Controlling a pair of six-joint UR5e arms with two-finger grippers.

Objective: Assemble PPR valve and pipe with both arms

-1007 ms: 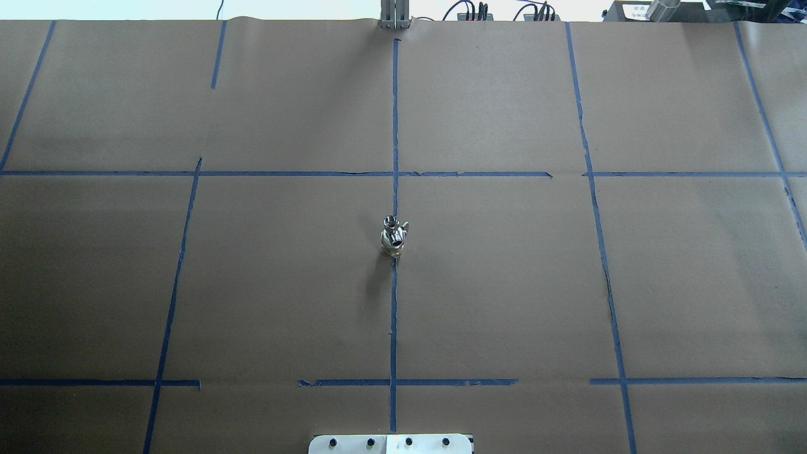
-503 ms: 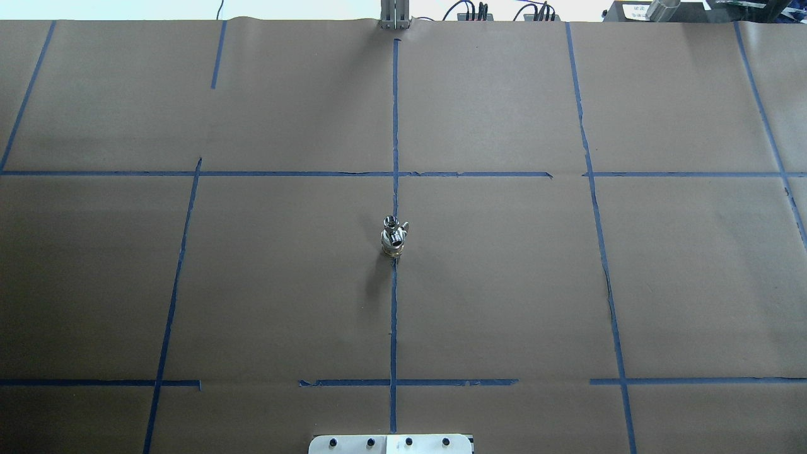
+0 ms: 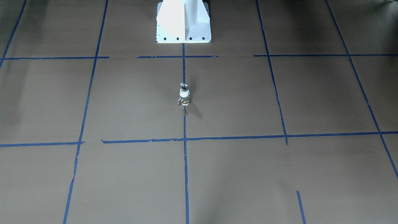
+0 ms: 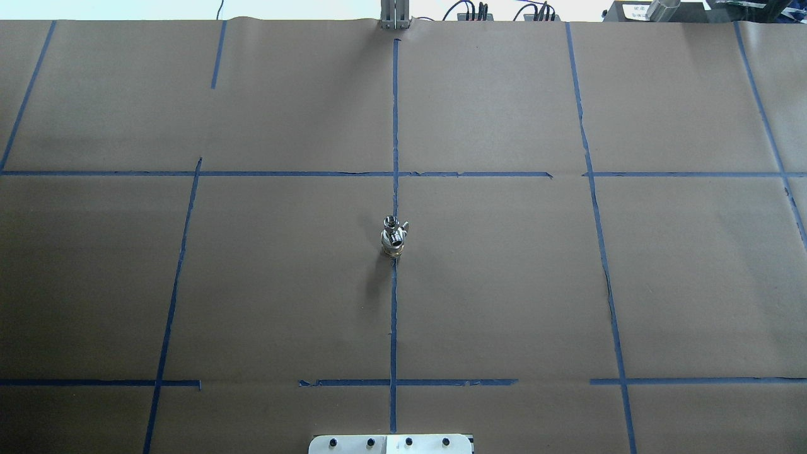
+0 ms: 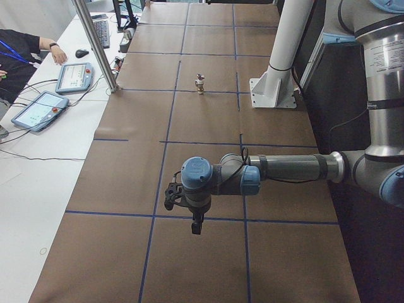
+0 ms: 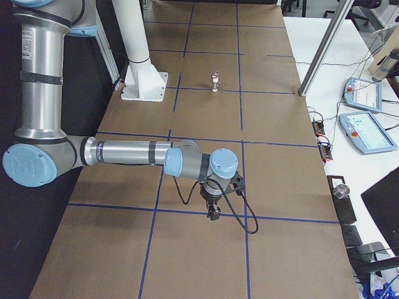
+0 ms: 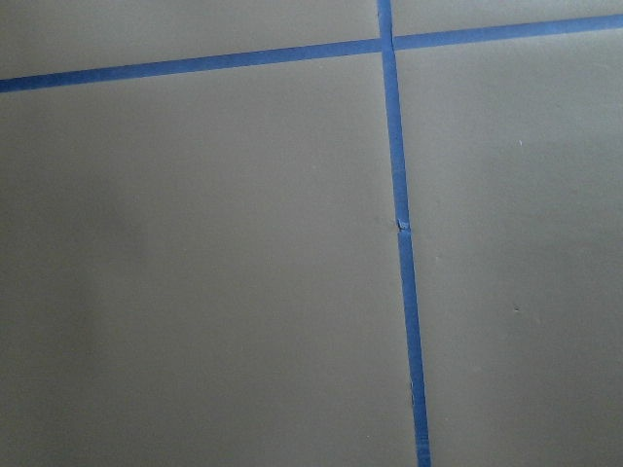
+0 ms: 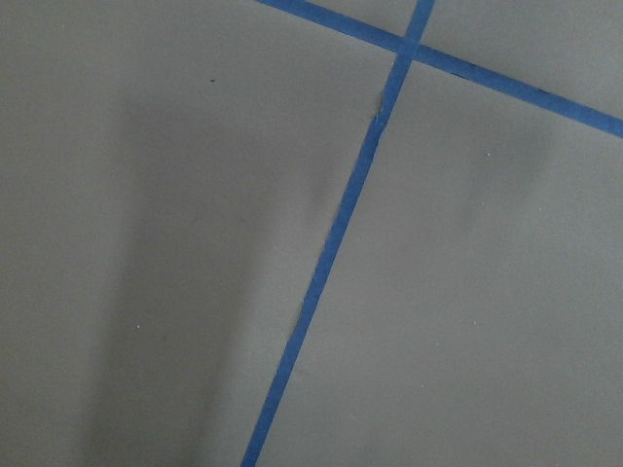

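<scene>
Looks assembled: pipe point(image 3: 184, 86) atop PPR valve point(image 3: 184, 96), mid-frame.
My left claw point(image 5: 196, 225) and right claw point(image 6: 214, 215) are well clear; can't tell how open. Next: check seating.

Crossing blue tape lines point(image 7: 393, 42), brown paper point(image 7: 195, 272)

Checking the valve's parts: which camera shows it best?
Exterior front-facing: the valve stands upright, its white, brass and side lever distinct. Overhead shows mostly shiny metal; both side views show it tiny; wrist views miss it.
</scene>
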